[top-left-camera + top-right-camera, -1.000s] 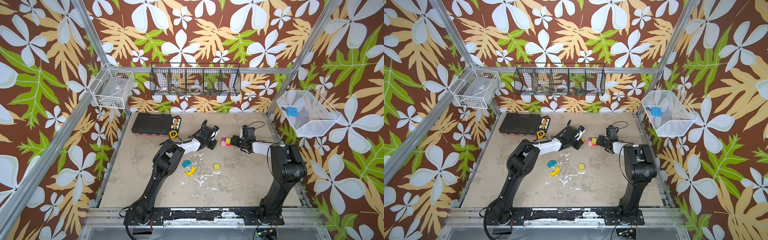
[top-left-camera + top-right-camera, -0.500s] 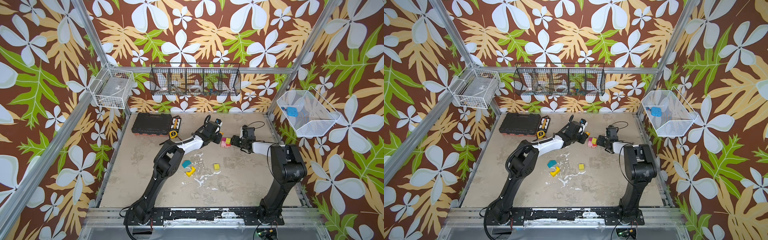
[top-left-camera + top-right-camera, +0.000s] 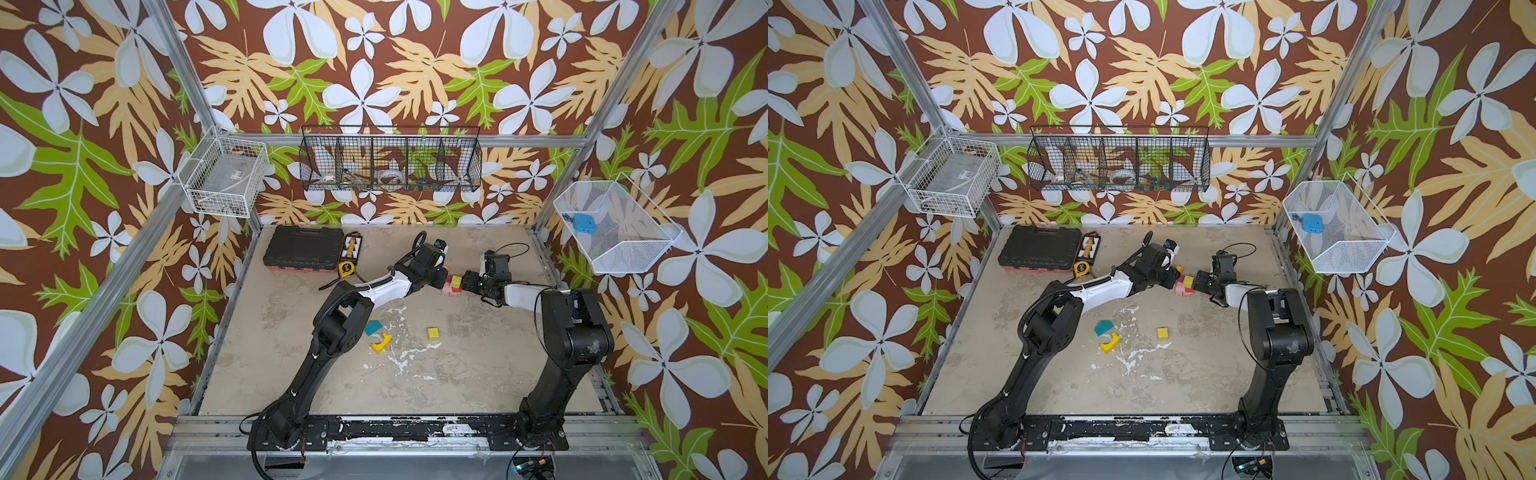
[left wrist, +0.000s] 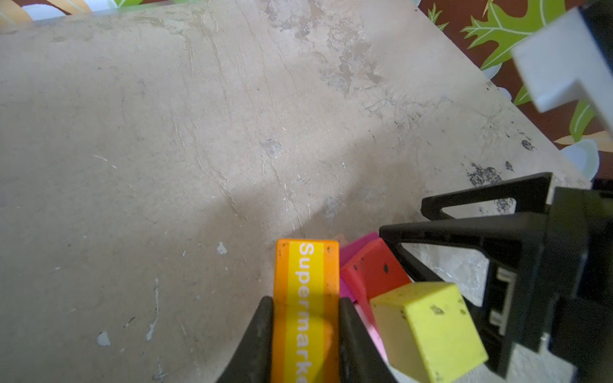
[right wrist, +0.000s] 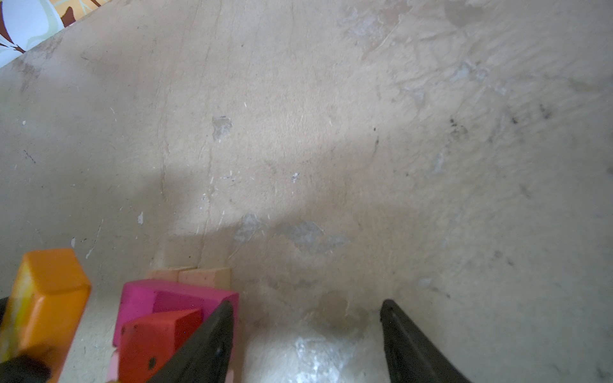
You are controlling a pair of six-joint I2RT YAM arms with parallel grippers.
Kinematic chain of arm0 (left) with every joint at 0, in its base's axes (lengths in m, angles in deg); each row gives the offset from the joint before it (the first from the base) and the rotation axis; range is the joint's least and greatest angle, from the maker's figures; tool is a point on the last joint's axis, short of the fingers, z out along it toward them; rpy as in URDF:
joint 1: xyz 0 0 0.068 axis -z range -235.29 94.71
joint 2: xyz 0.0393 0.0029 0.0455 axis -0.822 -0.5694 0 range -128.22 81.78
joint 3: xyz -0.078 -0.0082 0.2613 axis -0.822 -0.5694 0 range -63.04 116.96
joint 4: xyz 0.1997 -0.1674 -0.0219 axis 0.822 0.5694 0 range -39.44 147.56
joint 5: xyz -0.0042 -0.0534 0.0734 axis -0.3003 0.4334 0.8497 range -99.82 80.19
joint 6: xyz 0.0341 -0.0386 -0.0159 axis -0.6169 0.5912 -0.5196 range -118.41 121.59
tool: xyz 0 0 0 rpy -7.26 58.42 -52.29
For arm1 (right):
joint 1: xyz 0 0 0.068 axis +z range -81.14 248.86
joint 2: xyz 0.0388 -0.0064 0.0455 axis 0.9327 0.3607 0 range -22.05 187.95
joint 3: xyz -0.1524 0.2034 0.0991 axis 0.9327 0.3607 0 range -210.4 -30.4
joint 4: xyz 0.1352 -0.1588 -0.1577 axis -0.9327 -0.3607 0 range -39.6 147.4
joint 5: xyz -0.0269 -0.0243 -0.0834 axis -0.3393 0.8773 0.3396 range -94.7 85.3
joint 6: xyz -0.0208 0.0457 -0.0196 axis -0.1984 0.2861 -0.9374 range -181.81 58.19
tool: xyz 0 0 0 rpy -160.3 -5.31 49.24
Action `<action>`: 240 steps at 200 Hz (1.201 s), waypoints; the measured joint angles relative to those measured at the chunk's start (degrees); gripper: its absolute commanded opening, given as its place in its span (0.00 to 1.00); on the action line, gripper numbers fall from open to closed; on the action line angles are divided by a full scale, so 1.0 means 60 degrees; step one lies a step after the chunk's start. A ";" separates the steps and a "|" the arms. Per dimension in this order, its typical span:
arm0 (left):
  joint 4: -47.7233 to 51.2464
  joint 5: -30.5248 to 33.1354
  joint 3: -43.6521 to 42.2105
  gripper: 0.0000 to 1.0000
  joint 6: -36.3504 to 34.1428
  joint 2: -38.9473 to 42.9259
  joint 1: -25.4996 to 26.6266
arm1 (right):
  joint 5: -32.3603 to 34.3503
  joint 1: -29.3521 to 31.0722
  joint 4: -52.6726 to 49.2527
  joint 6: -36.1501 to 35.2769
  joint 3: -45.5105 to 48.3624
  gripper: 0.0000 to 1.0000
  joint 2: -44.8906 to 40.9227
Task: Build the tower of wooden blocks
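Observation:
The tower (image 3: 452, 286) is a low stack at mid-back: tan planks (image 5: 204, 277) at the bottom, then a magenta block (image 5: 172, 295), a red block (image 4: 374, 268) and a yellow-green cube (image 4: 428, 328) on top. My left gripper (image 4: 306, 308) is shut on an orange block (image 4: 306, 278) with a yellow stripe, held right beside the stack. On the stack's other side my right gripper (image 5: 305, 308) stands open, one finger (image 5: 212, 335) against the magenta block. A teal block (image 3: 373, 328), a yellow arch (image 3: 381, 343) and a yellow cube (image 3: 433, 333) lie loose nearer the front.
A black tool case (image 3: 302, 252) and a yellow tape measure (image 3: 345, 269) sit at the back left. Wire baskets hang on the left wall (image 3: 224, 183), the back wall (image 3: 390, 162) and the right wall (image 3: 615, 232). White paint smears (image 3: 399, 357) mark the table's middle.
My left gripper has swung to the right with the orange block, up to the stack. The right arm has stayed where it was.

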 measured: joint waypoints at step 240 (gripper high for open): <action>0.0423 -0.0240 0.0135 0.24 0.0484 -0.0149 0.0215 | -0.0040 0.0000 0.0000 0.0000 0.0000 0.71 0.0000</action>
